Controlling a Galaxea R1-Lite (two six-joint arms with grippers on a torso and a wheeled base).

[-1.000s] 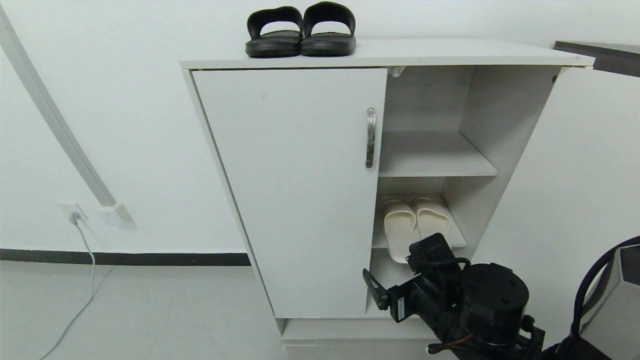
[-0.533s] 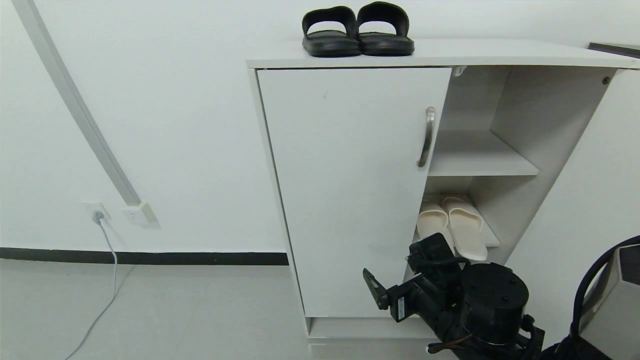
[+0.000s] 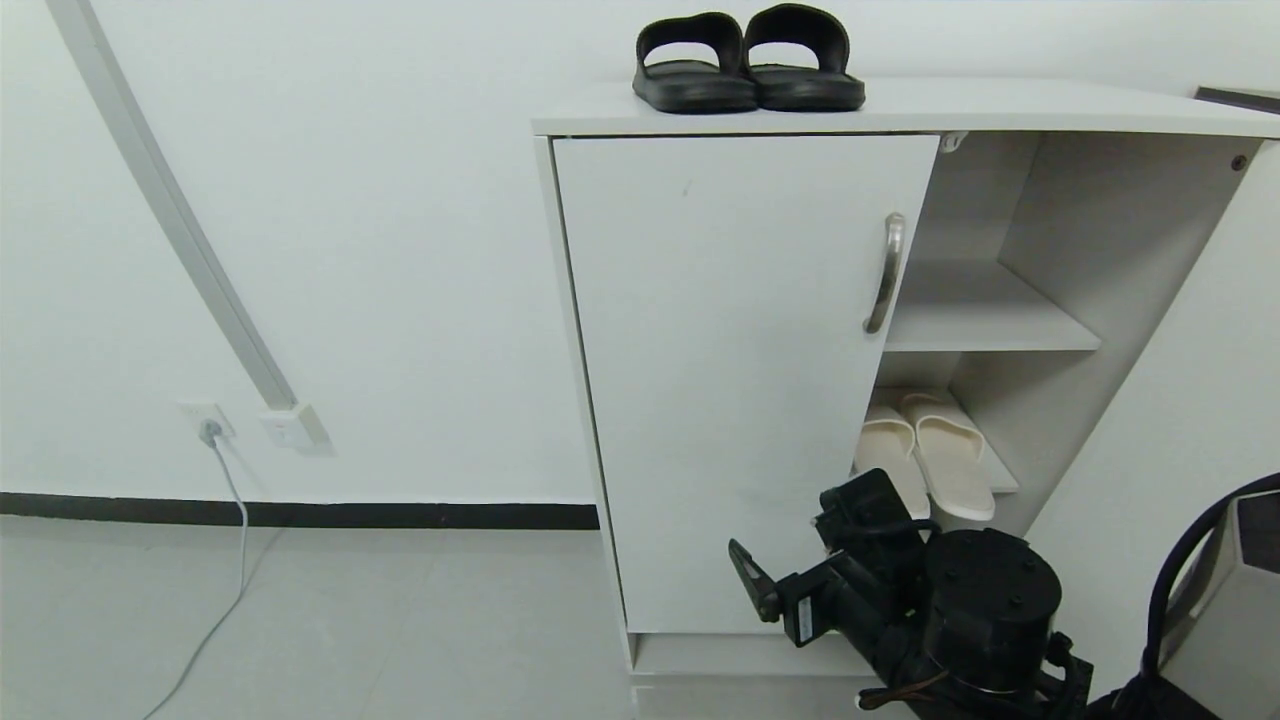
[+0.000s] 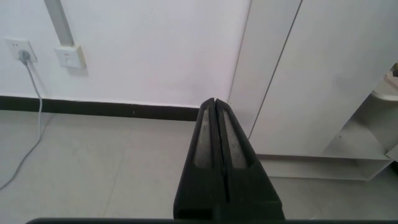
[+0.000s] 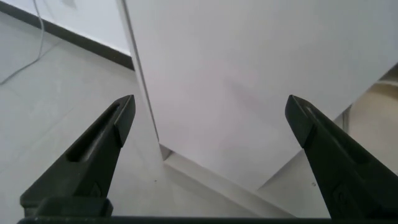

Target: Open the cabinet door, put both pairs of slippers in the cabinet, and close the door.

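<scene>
The closed left door [image 3: 740,380] hides that half of the cabinet [image 3: 1000,100] interior. The right arm [image 3: 985,600] and the door's edge cover part of the left cream slipper [image 3: 945,450]. The opened right door [image 3: 1180,380] runs past the head view's right edge. In the left wrist view a pale shape [image 4: 393,70] at the edge is too cut off to name

No text, number or sign is readable on the white wooden cabinet [image 3: 740,380], the black slide slippers [image 3: 700,85], the cream slippers [image 3: 945,455] or the white wall socket [image 3: 208,424].
</scene>
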